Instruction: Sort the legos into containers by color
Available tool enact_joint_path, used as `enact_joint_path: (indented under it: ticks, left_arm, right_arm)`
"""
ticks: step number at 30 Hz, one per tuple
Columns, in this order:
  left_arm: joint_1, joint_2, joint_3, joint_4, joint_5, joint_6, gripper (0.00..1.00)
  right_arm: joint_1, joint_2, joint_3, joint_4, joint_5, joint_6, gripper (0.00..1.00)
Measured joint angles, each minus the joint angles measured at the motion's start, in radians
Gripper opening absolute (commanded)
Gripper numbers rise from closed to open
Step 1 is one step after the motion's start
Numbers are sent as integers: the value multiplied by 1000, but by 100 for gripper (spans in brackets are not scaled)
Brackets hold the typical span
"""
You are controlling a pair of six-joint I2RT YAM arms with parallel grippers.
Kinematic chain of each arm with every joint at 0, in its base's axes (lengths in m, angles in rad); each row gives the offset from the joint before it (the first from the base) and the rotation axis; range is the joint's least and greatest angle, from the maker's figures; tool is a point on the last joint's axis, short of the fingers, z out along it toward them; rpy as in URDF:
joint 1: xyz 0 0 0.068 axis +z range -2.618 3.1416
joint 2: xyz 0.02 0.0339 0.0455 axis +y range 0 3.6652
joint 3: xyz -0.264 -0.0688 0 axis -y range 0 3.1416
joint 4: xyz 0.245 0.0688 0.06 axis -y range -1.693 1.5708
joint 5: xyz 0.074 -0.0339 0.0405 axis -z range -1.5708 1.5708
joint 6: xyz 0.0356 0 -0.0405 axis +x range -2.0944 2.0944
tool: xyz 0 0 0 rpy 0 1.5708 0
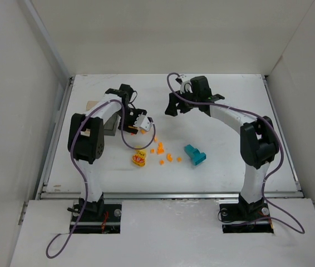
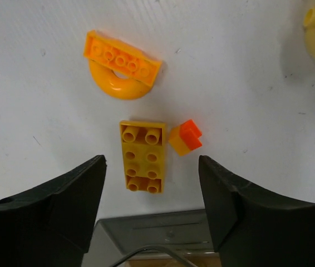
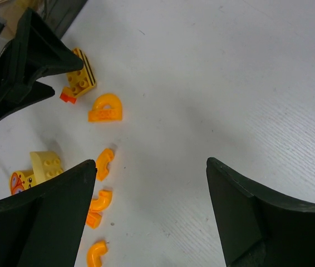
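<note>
The yellow brick (image 2: pixel 142 156) lies flat on the white table (image 2: pixel 246 83), bumps up. The left gripper (image 2: pixel 152 161) hangs right over it, jaws open wide, one black finger on each side of the brick and neither one touching it. It holds nothing.

The brick is longer than it is wide. Its long way points straight out from the gripper, so I think the jaws only have to drop and squeeze across the narrow sides. How high the fingertips are above the table I cannot tell.

A tiny orange cube (image 2: pixel 185 137) touches the brick's right side. It could get pinched too, or pushed away. An orange arch (image 2: pixel 121 67) with a bumpy top lies a little past the brick's far end. The grey box (image 2: pixel 157 233) sits just behind the brick's near end, close under the gripper.

All the pieces look like hard, smooth, shiny plastic. The box looks see-through and smoky.

The right gripper (image 3: pixel 151 162) is open and empty too, and it is well apart from the brick. The left arm is the nearer one. The teal block (image 1: pixel 195 154) lies far from the brick.
</note>
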Motion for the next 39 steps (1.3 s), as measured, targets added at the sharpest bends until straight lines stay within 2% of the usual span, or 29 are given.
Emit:
enact_joint_path:
  ticks: [1, 6, 8, 9, 13, 14, 15, 22, 24, 26, 31, 35, 37, 39]
  left_arm:
    - [1, 2, -7, 11, -12, -6, 58]
    - [8, 26, -26, 61, -63, -24, 57]
    - [10, 37, -29, 77, -79, -29, 50]
    - [11, 43, -29, 83, -86, -32, 41]
    - [14, 53, -30, 99, -97, -42, 20]
    - [14, 53, -30, 102, -96, -40, 7]
    - [14, 53, -30, 106, -96, -43, 2]
    - [22, 52, -31, 138, -40, -116, 0]
    - [35, 52, -18, 146, 15, -208, 0]
    - [65, 50, 12, 180, 99, -406, 0]
    - [270, -49, 28, 422, 307, -1012, 0]
    - [441, -190, -36, 545, 261, -1322, 0]
    - [471, -245, -66, 573, 169, -1411, 0]
    - [464, -257, -74, 576, 118, -1438, 0]
  right_arm:
    - [0, 0, 0, 0, -2, -1, 85]
    - [-4, 0, 0, 0, -12, -2, 85]
    - [-6, 0, 0, 0, -13, -4, 85]
    - [-6, 0, 0, 0, -13, -4, 85]
    - [-6, 0, 0, 0, -13, -4, 85]
    - [-6, 0, 0, 0, -13, -4, 85]
    - [-6, 0, 0, 0, -13, -4, 85]
    - [-6, 0, 0, 0, -14, -4, 85]
    - [-6, 0, 0, 0, -13, -4, 85]
    - [-6, -2, -5, 3, -12, -5, 85]
    - [-6, -4, -13, 3, -11, -4, 85]
    - [-6, -5, -13, 5, -11, -4, 85]
    - [-6, -5, -13, 6, -11, -4, 85]
    - [-6, -5, -13, 5, -11, -4, 85]
